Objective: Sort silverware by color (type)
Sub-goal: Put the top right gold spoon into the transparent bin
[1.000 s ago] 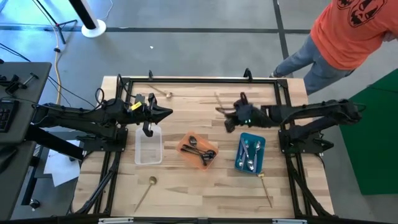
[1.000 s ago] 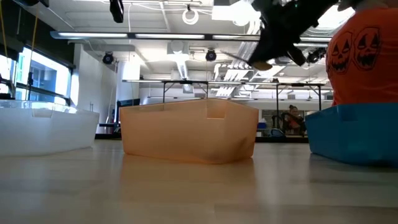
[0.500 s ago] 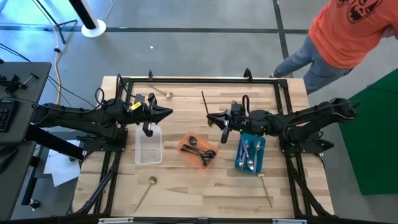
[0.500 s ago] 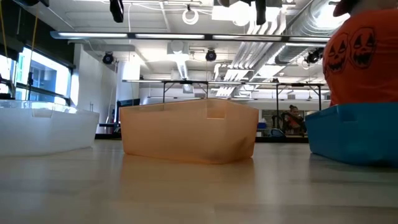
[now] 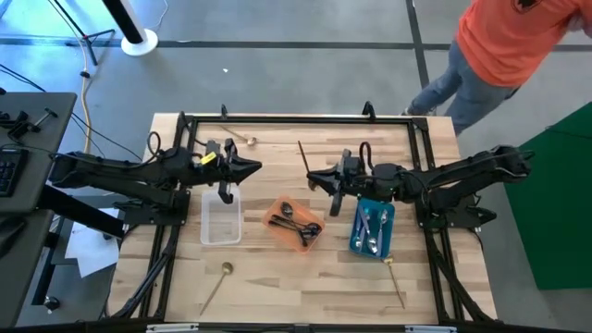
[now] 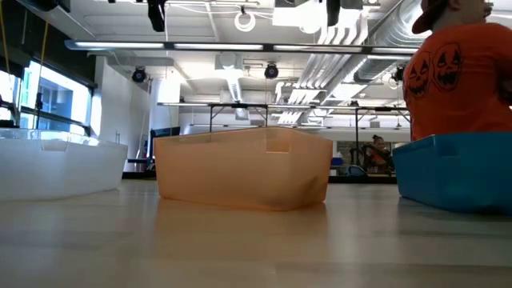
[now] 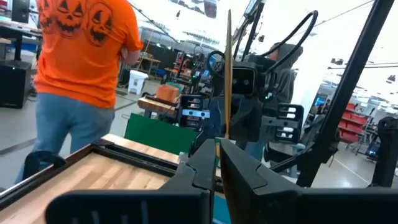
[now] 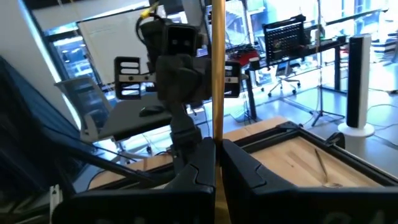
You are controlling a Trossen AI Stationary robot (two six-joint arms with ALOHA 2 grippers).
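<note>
My right gripper (image 5: 313, 175) hovers over the table's middle, pointing level toward the left edge, shut on a slim gold spoon (image 5: 303, 153) that stands up above its fingers (image 8: 217, 74). My left gripper (image 5: 255, 167) faces it from the left, shut and holding nothing, above the clear tray (image 5: 220, 215). The left wrist view shows the gold spoon (image 7: 228, 68) in front of the right arm. Dark spoons lie in the orange tray (image 5: 296, 222), silver ones in the blue tray (image 5: 373, 227). The gold spoon's bowl shows just below my right gripper's fingertips. My right gripper pinches the gold spoon's handle near its lower end (image 8: 217, 134) between its two fingers. The fingers come level from the table's right side and lie across the handle. The spoon is lifted clear, roughly upright, reaching up from the hold.
Loose gold spoons lie on the wood: one at the far left (image 5: 242, 139), one near the front left (image 5: 217, 282), one at the front right (image 5: 393, 277). A dark frame (image 5: 296, 118) borders the table. A person in an orange shirt (image 5: 518, 37) stands beyond the far right corner.
My right gripper rose and went toward the table's left edge with the gold spoon, tipping up from pointing downward to level, then held still. The spoon came from slanting beside the gripper to standing upright. The person shifted at the far right.
</note>
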